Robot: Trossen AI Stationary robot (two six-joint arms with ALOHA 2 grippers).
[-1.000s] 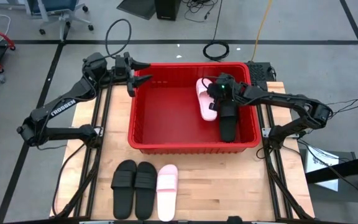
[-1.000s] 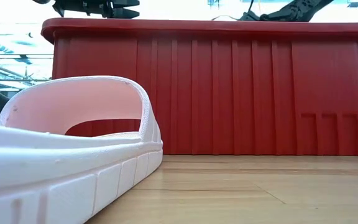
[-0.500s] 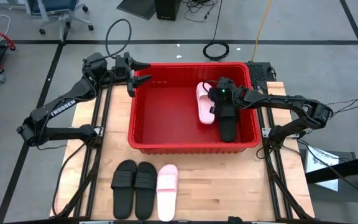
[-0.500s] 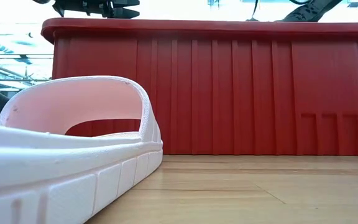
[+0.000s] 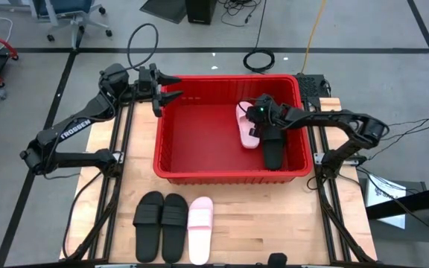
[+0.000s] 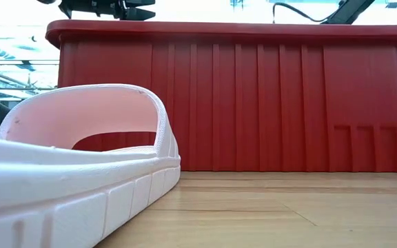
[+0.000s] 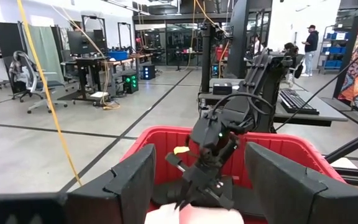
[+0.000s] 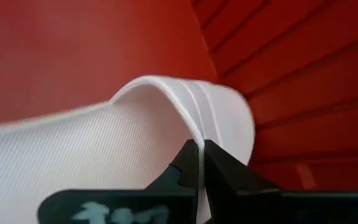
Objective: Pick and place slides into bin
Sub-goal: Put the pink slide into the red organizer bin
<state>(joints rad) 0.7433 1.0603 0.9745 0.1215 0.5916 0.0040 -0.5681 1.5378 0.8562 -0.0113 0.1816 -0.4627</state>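
My two arms are matte black, jointed tube links; the left arm (image 5: 73,128) carries white "TROSSEN" lettering. A looping black cable (image 5: 138,37) rises behind it. The right arm (image 5: 334,119) shows a small green indicator light near its wrist.

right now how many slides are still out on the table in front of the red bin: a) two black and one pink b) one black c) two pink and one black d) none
a: the high view shows two black slides and a pale pink slide side by side on the table, in front of the red bin.
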